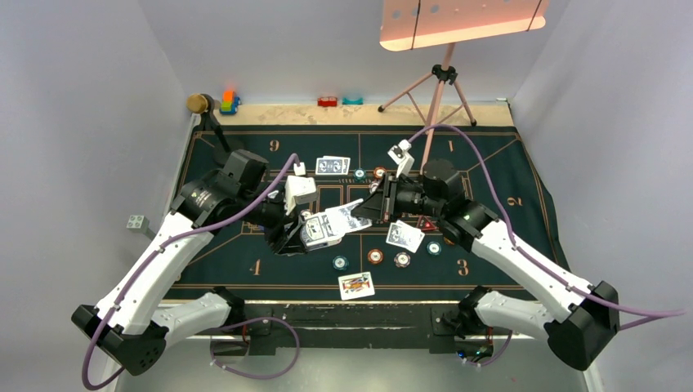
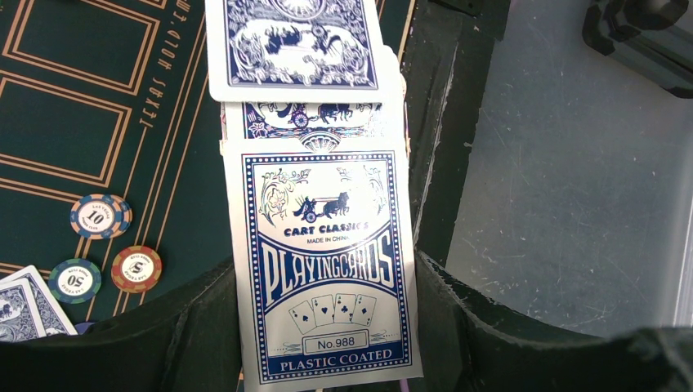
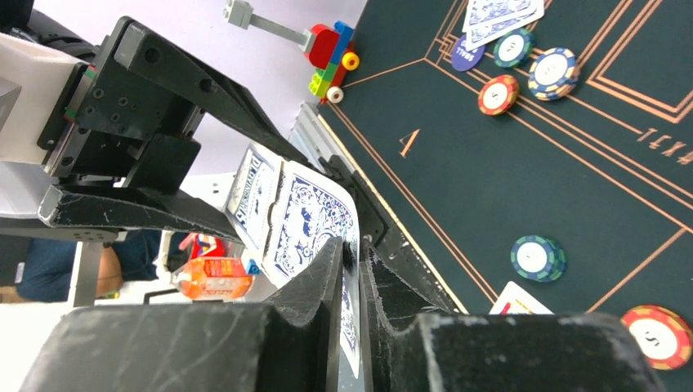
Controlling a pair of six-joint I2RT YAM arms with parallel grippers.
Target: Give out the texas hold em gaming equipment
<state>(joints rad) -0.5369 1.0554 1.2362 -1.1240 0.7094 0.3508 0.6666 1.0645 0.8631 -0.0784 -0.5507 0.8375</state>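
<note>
Over the middle of the green felt mat (image 1: 245,257), my left gripper (image 1: 313,233) is shut on a blue-and-white pack of playing cards (image 2: 323,269), which fills the gap between its black fingers (image 2: 188,343). A blue-backed card (image 2: 294,45) sticks out past the pack's far end. My right gripper (image 3: 353,255) is shut on that card (image 3: 315,216), its jaws pinching the card's edge, right beside the left gripper (image 3: 139,147). In the top view the two grippers meet at the card (image 1: 347,214).
Blue-backed cards (image 1: 333,166) (image 1: 404,236) and a face-up card (image 1: 356,284) lie on the mat. Chips (image 1: 340,263) (image 1: 375,256) (image 1: 402,260) (image 1: 434,247) sit near the front, with others (image 1: 359,174) behind. Toy blocks (image 1: 230,102) and a music stand are at the back.
</note>
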